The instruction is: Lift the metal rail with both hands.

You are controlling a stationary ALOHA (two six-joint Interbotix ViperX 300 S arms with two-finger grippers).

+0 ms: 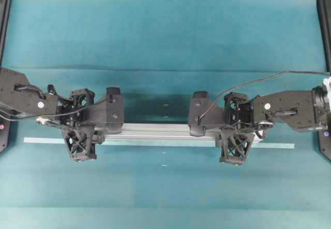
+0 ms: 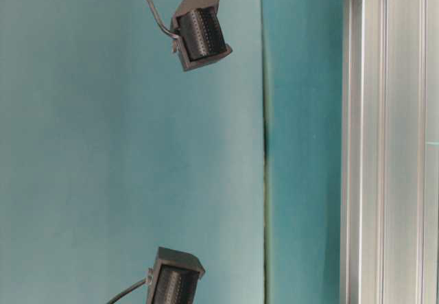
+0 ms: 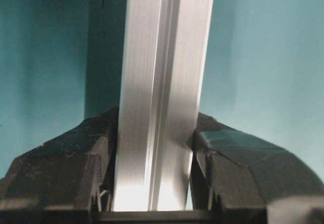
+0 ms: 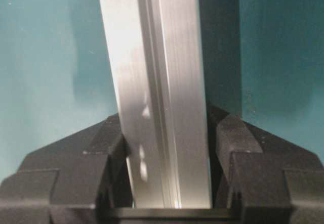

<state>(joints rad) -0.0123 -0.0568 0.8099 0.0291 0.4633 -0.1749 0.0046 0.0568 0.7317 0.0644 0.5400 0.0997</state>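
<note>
Two arms level over the teal table (image 1: 165,43).
Left gripper (image 1: 83,136) and right gripper (image 1: 235,138) straddle the metal rail (image 1: 160,132); whether clamped, cannot tell.

From overhead the left end of the metal rail (image 1: 165,131) lies hidden beneath the left pincer (image 1: 81,143) and the right end shows just past the right pincer (image 1: 236,147), each wrist view crops its top, and whether the fingers press it or stand just off cannot be told.
</note>
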